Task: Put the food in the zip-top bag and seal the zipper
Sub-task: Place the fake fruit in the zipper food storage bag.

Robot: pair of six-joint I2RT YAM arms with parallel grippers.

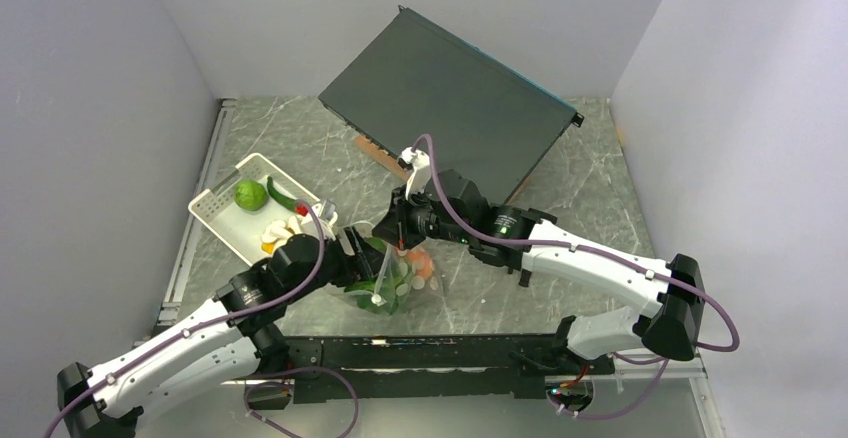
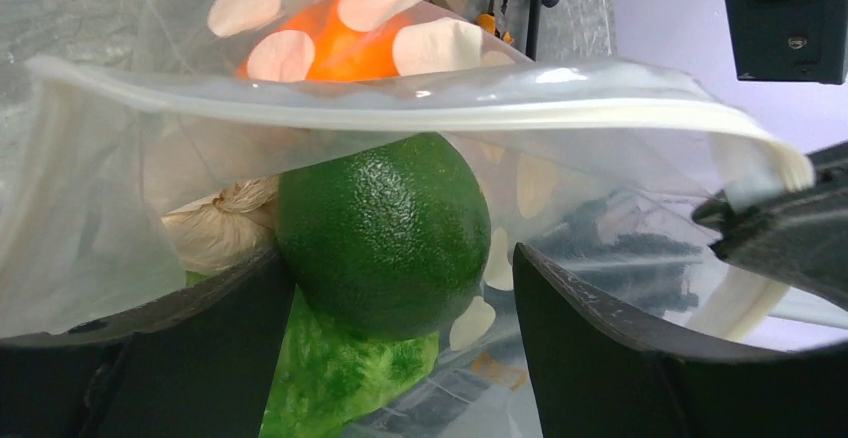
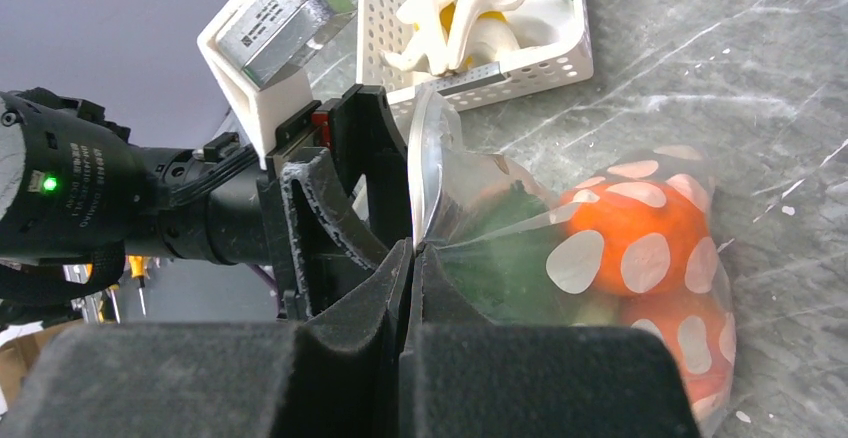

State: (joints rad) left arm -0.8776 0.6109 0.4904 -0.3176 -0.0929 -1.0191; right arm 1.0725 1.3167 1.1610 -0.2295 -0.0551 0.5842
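Observation:
The dotted zip-top bag (image 1: 400, 280) lies at the table's near middle and holds an orange (image 2: 335, 43), lettuce (image 2: 340, 373), a garlic or onion bulb and a round green fruit (image 2: 385, 233). My left gripper (image 2: 402, 263) is open inside the bag's mouth. The fruit rests against its left finger and stands apart from the right one. The whitish zipper (image 2: 400, 103) arches above it. My right gripper (image 3: 413, 250) is shut on the bag's mouth edge and holds it up. The orange (image 3: 630, 228) shows through the bag (image 3: 600, 288).
A white perforated basket (image 1: 225, 220) at the left holds a green fruit (image 1: 250, 194), a cucumber (image 1: 282, 194), mushrooms (image 1: 280, 228) and a lemon (image 3: 487, 20). A large dark flat box (image 1: 450, 108) leans at the back. Walls close in on both sides.

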